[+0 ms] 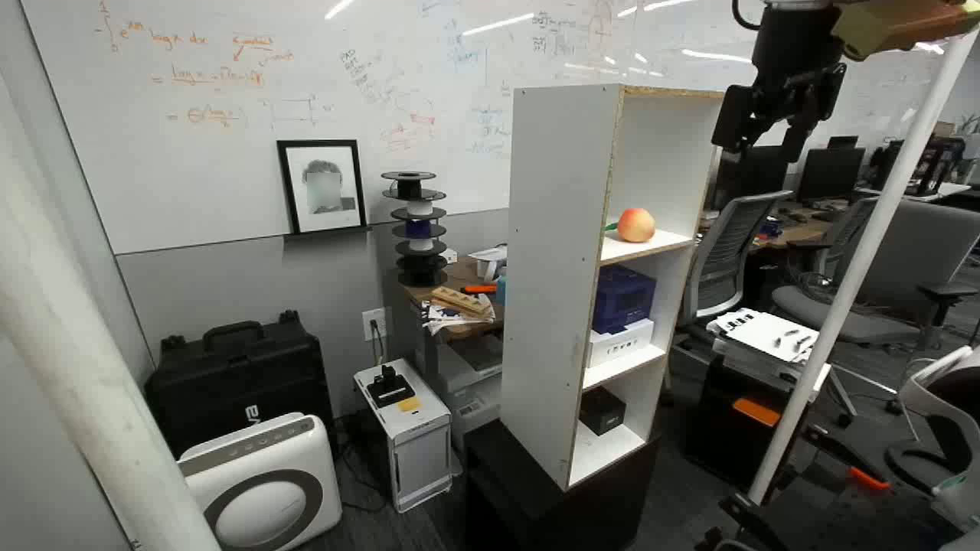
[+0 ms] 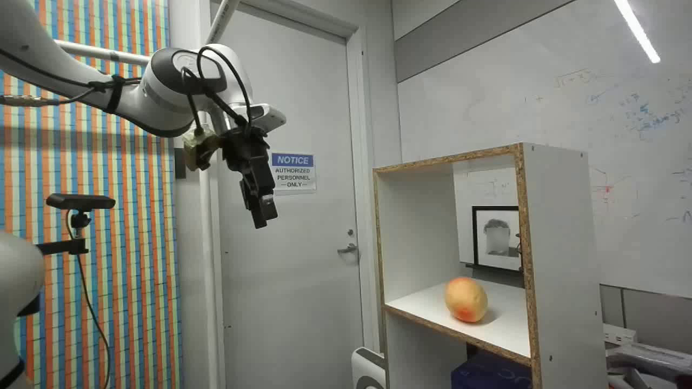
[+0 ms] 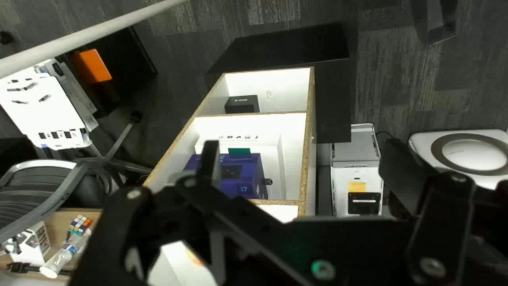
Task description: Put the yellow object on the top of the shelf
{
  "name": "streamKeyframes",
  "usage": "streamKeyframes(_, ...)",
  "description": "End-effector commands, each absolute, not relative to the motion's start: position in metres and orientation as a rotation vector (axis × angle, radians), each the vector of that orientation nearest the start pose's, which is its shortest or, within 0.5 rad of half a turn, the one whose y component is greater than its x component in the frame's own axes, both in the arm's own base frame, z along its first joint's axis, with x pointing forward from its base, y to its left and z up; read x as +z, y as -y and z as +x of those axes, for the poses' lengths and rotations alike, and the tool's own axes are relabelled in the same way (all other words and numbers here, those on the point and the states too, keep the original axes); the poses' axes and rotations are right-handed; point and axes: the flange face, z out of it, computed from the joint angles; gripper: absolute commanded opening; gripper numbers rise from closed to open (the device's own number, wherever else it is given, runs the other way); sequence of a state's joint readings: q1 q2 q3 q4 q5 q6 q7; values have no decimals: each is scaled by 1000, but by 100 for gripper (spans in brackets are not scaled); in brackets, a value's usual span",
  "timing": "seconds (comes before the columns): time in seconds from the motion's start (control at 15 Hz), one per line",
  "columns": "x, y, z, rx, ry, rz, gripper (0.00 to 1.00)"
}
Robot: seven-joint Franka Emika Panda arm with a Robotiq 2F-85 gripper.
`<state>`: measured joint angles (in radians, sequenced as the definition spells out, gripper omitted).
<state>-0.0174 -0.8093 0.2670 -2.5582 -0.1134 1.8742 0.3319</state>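
Your fingers (image 3: 209, 163) are spread wide, big gap btwn them in the wrist view. Your gripper (image 1: 760, 150) points down, slightly tilted, apart from the shelf (image 1: 563, 229), on the end of the white Panda arm (image 2: 138, 102). Peach-like fruit (image 2: 466, 300), yellow-orange w/ a red blush, shows in both exterior views: it sits on the floor of the shelf's top comp., i.e. inside, beneath the top board (image 1: 674, 92). A green leaf-like bit (image 1: 611, 226) is right beside it in an exterior view. Mid comp.: dark-blue box (image 1: 624, 297) on a white box (image 1: 622, 346). Btm comp.: small black box (image 1: 602, 411). Shelf stands on a black base (image 1: 605, 513).

Farther out, in an exterior view: whiteboard (image 1: 207, 153) w/ handwriting, framed portrait (image 1: 333, 200) leaning on it, stack of spools (image 1: 417, 229), black hard case (image 1: 237, 375) behind a white air purifier (image 1: 264, 497), mesh-back office chair (image 1: 739, 245). Also a grey door (image 2: 286, 265) w/ a NOTICE sign (image 2: 293, 173).
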Motion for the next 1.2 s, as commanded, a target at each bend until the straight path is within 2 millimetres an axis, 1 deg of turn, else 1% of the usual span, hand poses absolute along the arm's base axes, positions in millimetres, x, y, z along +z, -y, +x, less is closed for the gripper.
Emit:
streamKeyframes(0.0, 524, -83, 316, -308, -210, -3386, 100)
streamKeyframes(0.2, 530, -84, 316, -329, -210, -3382, 100)
streamKeyframes(0.27, 531, -73, 320, -320, -202, -3334, 100)
streamKeyframes(0.4, 537, -40, 333, -354, -259, -3245, 100)
streamKeyframes(0.53, 544, 3, 348, -410, -305, -3149, 100)
streamKeyframes(0.67, 541, 48, 365, -440, -308, -3071, 100)
streamKeyframes(0.8, 525, 78, 381, -441, -266, -3034, 100)
streamKeyframes(0.87, 515, 89, 389, -448, -250, -3033, 100)
streamKeyframes(0.93, 504, 97, 396, -483, -248, -3032, 100)
streamKeyframes(1.0, 495, 103, 401, -600, -293, -3025, 100)
streamKeyframes(1.13, 476, 110, 419, -711, -345, -3012, 100)
